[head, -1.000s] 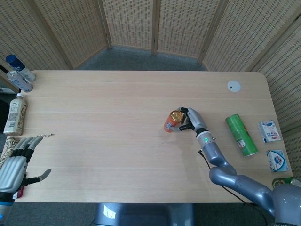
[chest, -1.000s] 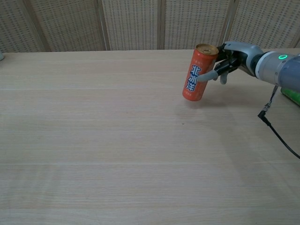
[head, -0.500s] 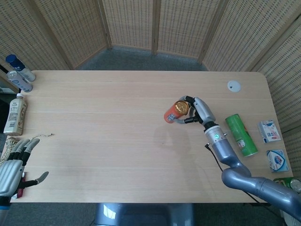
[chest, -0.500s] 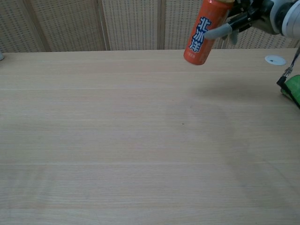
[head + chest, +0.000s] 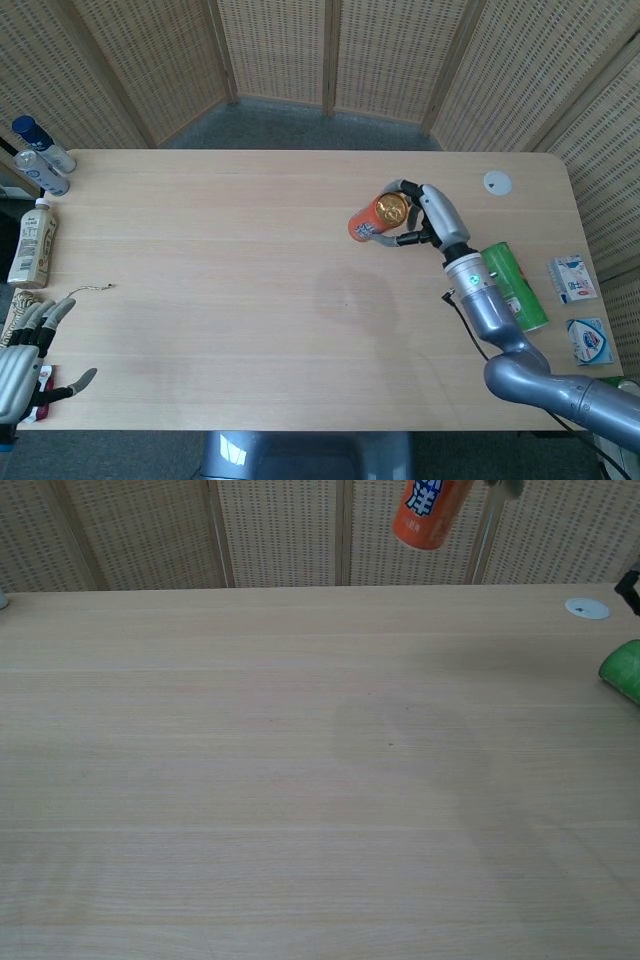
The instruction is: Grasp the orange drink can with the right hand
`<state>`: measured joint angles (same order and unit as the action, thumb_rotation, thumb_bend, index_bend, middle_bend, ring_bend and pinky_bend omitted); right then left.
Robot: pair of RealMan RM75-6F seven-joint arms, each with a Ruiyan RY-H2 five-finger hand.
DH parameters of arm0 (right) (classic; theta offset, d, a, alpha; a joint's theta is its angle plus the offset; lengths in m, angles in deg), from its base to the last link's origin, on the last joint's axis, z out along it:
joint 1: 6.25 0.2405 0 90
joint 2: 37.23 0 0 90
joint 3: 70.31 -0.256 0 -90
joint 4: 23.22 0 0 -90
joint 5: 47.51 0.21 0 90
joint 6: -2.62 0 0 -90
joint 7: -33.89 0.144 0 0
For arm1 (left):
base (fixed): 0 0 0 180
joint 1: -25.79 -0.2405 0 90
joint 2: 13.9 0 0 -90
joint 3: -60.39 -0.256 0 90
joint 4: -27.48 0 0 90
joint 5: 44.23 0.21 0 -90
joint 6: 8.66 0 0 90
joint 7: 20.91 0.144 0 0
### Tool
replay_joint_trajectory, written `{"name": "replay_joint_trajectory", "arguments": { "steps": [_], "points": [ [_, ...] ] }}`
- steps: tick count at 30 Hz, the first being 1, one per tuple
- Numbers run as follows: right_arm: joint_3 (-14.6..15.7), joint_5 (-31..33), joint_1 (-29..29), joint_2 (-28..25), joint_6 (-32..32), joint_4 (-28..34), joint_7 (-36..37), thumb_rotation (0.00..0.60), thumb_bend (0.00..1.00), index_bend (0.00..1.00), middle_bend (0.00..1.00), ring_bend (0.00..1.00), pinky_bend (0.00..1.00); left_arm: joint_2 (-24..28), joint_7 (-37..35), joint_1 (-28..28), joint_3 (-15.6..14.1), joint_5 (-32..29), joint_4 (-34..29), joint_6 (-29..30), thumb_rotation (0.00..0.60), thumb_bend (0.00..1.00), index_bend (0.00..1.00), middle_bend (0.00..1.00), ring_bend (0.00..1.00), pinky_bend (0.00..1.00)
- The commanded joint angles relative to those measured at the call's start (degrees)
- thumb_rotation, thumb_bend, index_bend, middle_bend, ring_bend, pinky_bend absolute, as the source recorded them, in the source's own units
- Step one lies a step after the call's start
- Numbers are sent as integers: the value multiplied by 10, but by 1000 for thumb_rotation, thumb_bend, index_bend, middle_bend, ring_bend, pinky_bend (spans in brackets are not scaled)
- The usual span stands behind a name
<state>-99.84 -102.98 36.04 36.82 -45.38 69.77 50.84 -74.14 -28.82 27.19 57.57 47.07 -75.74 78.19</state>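
The orange drink can hangs well above the table, tilted, its gold top facing the head camera. My right hand grips it from the right, fingers wrapped round its upper body. In the chest view only the can's lower end shows at the top edge, and the hand is almost entirely cut off there. My left hand hovers at the table's near left corner, fingers apart and holding nothing.
A green canister lies on the table just right of my right forearm, its end showing in the chest view. Small packets sit at the far right edge, a white disc behind. Bottles stand along the left edge.
My right hand has lifted the can from just above the table to high over it, moving almost straight up. The left hand has barely moved at the near left corner.
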Motion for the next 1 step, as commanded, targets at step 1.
{"name": "replay_joint_trajectory", "arguments": {
  "steps": [1],
  "points": [
    [2, 4, 2, -4, -3, 2, -3, 600, 107, 464, 587, 600, 671, 0, 0, 1, 1, 1, 0, -1, 565, 264, 72, 121, 0, 0]
  ]
}}
